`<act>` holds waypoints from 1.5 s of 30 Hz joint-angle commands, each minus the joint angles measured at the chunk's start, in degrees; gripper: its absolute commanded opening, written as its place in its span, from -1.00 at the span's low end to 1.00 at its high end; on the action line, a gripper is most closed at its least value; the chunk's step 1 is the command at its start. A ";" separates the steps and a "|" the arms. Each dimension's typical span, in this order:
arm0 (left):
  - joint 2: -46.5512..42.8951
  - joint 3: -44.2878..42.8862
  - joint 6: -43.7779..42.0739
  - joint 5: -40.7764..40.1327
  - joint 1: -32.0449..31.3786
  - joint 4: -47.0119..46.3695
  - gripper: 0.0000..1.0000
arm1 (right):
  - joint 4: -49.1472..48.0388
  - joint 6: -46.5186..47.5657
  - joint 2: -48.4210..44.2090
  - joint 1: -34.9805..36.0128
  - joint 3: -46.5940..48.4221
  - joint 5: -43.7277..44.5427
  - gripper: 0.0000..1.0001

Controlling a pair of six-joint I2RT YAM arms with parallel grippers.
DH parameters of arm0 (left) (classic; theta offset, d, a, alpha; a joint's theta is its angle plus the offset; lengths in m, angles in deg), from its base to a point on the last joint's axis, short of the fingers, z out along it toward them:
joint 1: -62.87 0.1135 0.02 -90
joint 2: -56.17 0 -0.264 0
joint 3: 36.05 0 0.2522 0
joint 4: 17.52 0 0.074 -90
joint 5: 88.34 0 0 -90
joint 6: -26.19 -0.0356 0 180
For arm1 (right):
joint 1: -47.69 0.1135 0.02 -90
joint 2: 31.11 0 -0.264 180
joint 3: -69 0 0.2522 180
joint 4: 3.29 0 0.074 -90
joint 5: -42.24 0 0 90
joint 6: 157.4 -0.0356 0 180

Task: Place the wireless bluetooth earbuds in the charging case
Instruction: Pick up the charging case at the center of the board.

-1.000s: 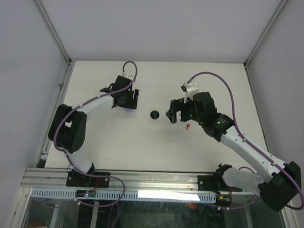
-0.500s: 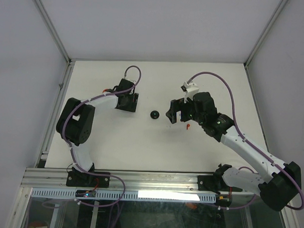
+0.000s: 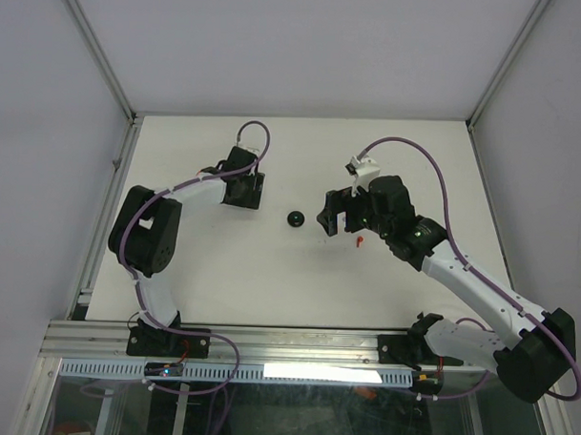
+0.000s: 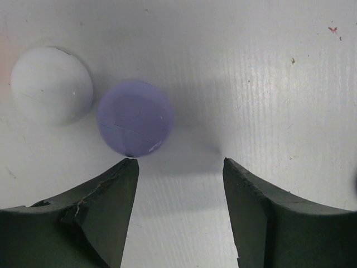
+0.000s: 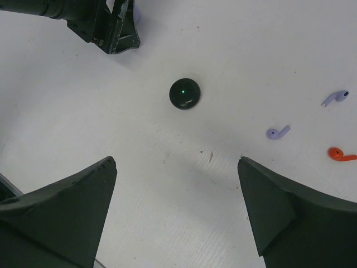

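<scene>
A white worktop [image 3: 270, 264] sits between pale walls. On it is a black disc [image 5: 184, 94], perhaps a charging case, with a green light. To its right lie the nearer lavender earbud [image 5: 278, 133], the farther lavender earbud [image 5: 335, 98] and a red earbud [image 5: 340, 154], all loose. The right pincer [image 5: 176, 162] hangs above it, wide and empty. To its left the left pincer [image 4: 178, 162], partly spread and empty, faces a lavender disc [image 4: 134, 118] just beside a white disc [image 4: 51, 85].

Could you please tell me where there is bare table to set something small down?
Bare: the near half of the table, between the black disc and the arm bases, and the far strip along the back edge. Crowded: right of the black disc, where two lavender earbuds and a red earbud lie, and under the left gripper, by the white disc and lavender disc.
</scene>
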 commanded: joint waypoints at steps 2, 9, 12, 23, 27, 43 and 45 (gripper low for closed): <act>-1.61 -3.88 -4.36 -1.49 1.38 -1.97 0.29 | -1.47 0.87 -0.93 -0.23 0.35 -0.61 0.87; 3.12 -8.00 -6.39 -0.33 3.55 -0.53 0.30 | -1.30 0.86 -0.86 -0.22 0.36 -0.75 0.87; 4.72 -9.69 -5.47 -0.28 3.78 0.27 0.30 | -1.26 0.86 -1.01 -0.20 0.34 -0.70 0.87; 6.08 -10.43 -5.09 1.49 4.08 0.92 0.26 | -1.68 0.86 -0.13 -0.20 0.26 -0.95 0.87; 6.35 -10.81 -5.34 2.81 4.12 0.92 0.21 | -1.67 0.94 -0.13 -0.23 0.23 -0.72 0.88; -2.56 -4.35 -9.77 9.58 2.33 -0.82 -0.13 | -1.06 0.73 1.37 -0.22 2.11 -3.13 0.88; -6.00 -2.75 -11.66 10.09 1.41 -1.58 -0.13 | -0.90 0.47 1.79 -0.23 2.46 -3.86 0.88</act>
